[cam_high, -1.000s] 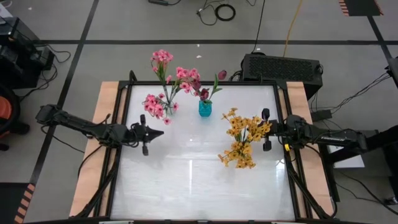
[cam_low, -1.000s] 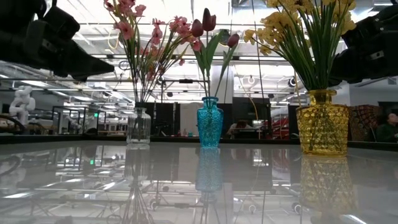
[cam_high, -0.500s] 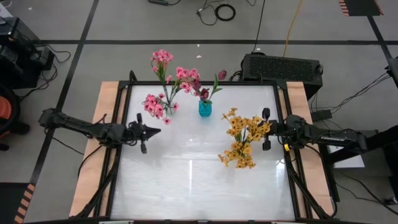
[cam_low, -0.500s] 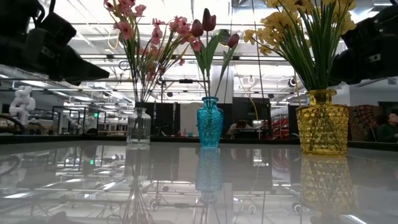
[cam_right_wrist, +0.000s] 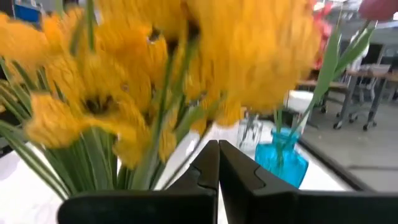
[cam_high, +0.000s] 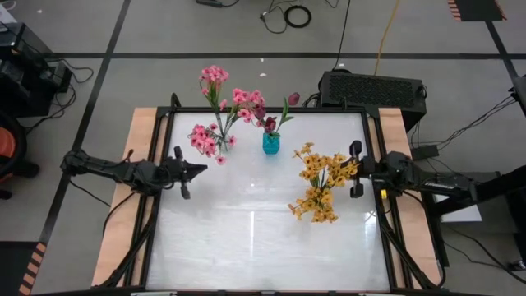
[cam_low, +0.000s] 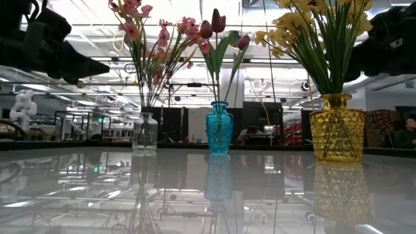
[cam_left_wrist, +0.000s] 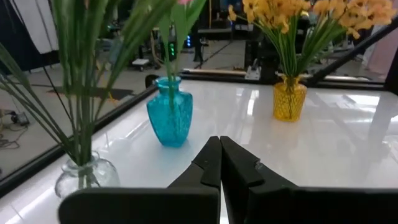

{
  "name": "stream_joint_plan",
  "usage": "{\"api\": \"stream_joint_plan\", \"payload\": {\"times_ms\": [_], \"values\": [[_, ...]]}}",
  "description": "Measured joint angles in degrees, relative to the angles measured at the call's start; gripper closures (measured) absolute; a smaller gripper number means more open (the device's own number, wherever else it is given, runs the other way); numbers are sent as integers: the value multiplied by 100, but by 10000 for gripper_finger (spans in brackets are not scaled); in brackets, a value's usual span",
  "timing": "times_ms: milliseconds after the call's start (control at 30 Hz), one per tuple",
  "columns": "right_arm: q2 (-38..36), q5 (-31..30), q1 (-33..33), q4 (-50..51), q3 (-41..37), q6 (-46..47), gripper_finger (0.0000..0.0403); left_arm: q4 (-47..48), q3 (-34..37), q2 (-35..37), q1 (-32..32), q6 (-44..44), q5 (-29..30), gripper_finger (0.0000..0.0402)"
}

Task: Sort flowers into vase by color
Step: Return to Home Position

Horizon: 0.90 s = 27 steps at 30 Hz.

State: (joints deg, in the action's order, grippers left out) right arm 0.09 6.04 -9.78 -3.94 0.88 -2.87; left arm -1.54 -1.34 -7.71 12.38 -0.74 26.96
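The flowers are found sorted by colour. The pink flowers (cam_high: 205,140) are stood in a clear vase (cam_low: 145,132) near the far left corner of the table (cam_high: 263,238). The dark magenta blooms (cam_high: 269,124) are set in a blue vase (cam_low: 220,127) at the middle of the far edge, and the yellow flowers (cam_high: 322,177) in a yellow vase (cam_low: 337,127) toward the right edge. The stems are gathered upright by the narrow necks while the heads fan outward, so more room is overhung by each spray than is taken by its vase. No loose stem is seen on the surface, and the sorting is judged complete.

The left gripper (cam_left_wrist: 219,149) is held above the surface near the left edge, its fingers pressed together on nothing, well apart from the clear vase. The right gripper (cam_right_wrist: 217,149) is held at the right edge, likewise closed and empty, just beside the yellow blooms; contact cannot be made out. A straight pull-back toward that edge is judged safest, lest the spray be dragged. Open room is offered along the whole near edge.
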Motion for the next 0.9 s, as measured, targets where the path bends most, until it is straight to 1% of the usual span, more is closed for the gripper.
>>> {"api": "stream_joint_plan", "payload": {"times_ms": [167, 333, 400, 500, 600, 900], "values": [[7, 2, 14, 194, -4, 73, 403, 20, -2, 259, 0, 164, 63, 400], [5, 12, 97, 196, -4, 162, 403, 34, -4, 297, 0, 286, 77, 400], [5, 11, 166, 198, -4, 202, 403, 35, -4, 298, -3, 304, 191, 400], [5, -140, 269, 220, -4, 321, 403, 37, -4, 298, -4, 278, 209, 400], [7, -353, 411, 272, -2, 449, 403, 39, -4, 298, -4, 274, 212, 400], [7, -425, 1038, 285, -2, 534, 403, 44, -4, 298, -4, 214, 216, 400]]}}
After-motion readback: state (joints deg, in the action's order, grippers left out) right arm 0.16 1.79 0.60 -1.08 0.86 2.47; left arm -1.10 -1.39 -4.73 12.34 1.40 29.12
